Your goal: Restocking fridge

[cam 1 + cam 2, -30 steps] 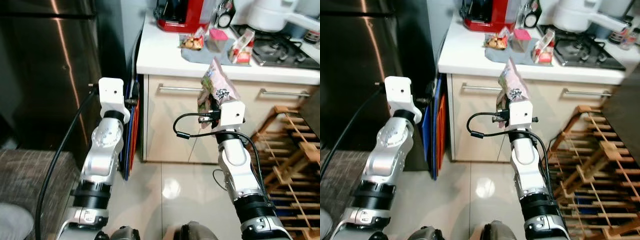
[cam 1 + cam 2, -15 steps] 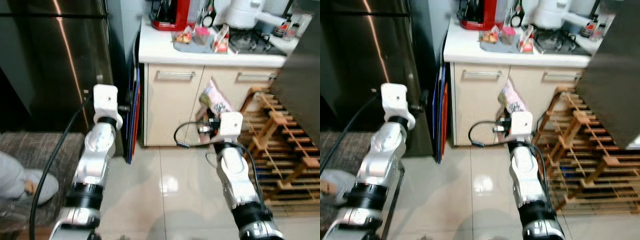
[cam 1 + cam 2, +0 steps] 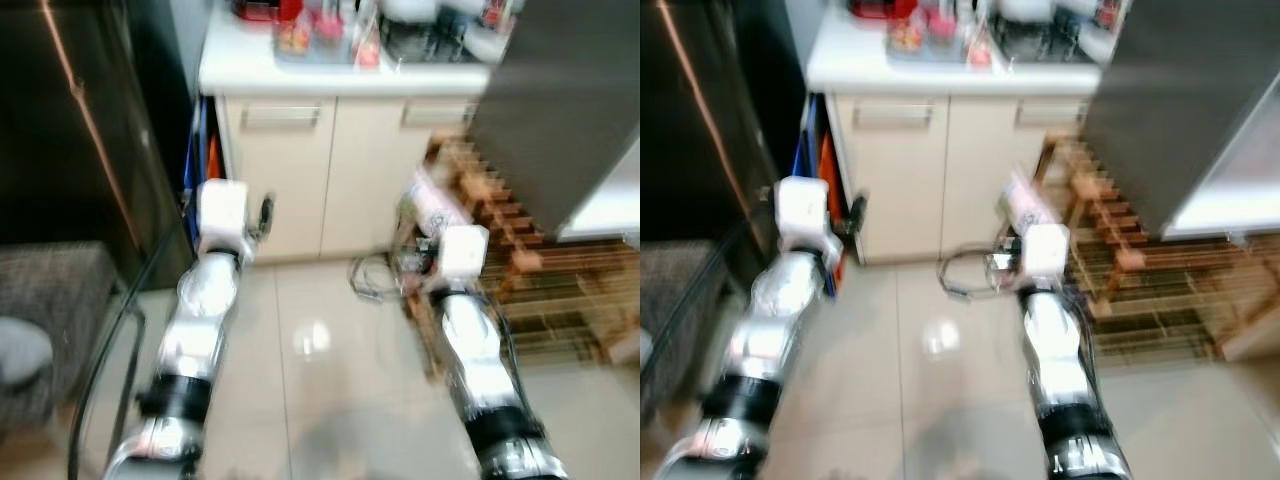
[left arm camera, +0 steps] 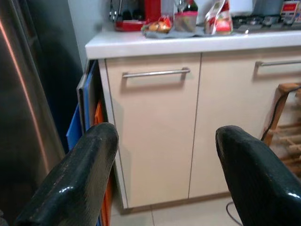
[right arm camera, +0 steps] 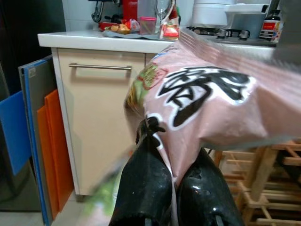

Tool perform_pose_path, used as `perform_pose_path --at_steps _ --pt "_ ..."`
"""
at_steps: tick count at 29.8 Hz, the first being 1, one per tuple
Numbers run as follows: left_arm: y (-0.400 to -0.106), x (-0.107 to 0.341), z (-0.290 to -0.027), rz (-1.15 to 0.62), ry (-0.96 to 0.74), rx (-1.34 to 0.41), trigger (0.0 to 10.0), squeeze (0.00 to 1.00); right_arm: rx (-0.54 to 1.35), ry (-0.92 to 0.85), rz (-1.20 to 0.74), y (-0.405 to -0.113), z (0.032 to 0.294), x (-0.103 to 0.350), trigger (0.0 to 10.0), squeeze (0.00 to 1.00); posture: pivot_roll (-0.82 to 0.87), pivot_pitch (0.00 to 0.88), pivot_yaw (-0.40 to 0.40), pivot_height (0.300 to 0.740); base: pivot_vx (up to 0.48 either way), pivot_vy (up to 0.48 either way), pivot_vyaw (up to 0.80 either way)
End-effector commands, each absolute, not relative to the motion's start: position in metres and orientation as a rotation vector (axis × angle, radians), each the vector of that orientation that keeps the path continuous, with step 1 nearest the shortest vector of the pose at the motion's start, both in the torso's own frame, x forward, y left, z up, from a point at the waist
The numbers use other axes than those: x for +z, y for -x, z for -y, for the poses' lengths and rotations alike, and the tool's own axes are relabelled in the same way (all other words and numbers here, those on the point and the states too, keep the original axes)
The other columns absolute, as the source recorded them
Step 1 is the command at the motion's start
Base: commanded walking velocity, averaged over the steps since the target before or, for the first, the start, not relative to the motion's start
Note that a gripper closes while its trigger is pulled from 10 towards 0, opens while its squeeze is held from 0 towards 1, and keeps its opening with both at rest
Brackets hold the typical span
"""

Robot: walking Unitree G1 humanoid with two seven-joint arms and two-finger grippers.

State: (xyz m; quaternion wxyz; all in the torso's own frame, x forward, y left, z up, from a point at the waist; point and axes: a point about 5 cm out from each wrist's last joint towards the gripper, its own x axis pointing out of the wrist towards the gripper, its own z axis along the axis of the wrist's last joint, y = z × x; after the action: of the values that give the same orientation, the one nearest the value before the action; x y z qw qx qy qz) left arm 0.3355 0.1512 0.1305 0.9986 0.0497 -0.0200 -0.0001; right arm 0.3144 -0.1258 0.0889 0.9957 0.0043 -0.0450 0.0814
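Note:
My right gripper (image 5: 171, 188) is shut on a pink snack bag (image 5: 211, 103) with black lettering, held up in front of the cream cabinets (image 3: 320, 160); the same bag (image 3: 432, 203) shows blurred above the right wrist. My left gripper (image 4: 164, 174) is open with nothing between its fingers, facing the cabinet door with a steel handle (image 4: 156, 73). A dark steel fridge (image 3: 60, 130) stands at the left. A grey panel (image 3: 560, 100) fills the upper right.
The white counter (image 4: 188, 43) carries a red appliance (image 4: 153, 12), small packets (image 4: 218, 21) and a stove. Blue and orange boards (image 4: 89, 127) lean between fridge and cabinet. A wooden rack (image 3: 530, 270) stands at the right. A grey upholstered seat stands left on the tiled floor.
The whole picture has shifted and blurred: the camera has backed away and turned right, so the counter sits farther off. The right gripper still holds the bag; the left stays open.

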Motion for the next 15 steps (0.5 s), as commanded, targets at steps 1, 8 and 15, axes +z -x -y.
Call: perform_pose_path --at_steps 1,8,15 --pt "-0.3383 0.1299 -0.1452 0.036 -0.091 -0.005 10.0 0.0 0.131 0.0 0.112 -0.3168 0.1375 0.0939 0.0 0.0 -0.11 0.0 -0.011 0.74 0.0 -0.469 0.0" --pt "-0.3416 0.1274 -0.1487 0.027 -0.097 0.016 10.0 0.0 0.146 0.013 0.115 -0.3164 0.1355 0.0934 0.0 0.0 -0.12 0.0 -0.011 0.74 0.0 -0.468 0.0" --pt "-0.3465 0.1291 -0.1492 0.034 -0.104 0.025 10.0 0.0 0.143 0.019 0.114 -0.3135 0.1377 0.0898 0.0 0.0 -0.12 0.0 -0.005 0.74 0.0 -0.461 0.0"
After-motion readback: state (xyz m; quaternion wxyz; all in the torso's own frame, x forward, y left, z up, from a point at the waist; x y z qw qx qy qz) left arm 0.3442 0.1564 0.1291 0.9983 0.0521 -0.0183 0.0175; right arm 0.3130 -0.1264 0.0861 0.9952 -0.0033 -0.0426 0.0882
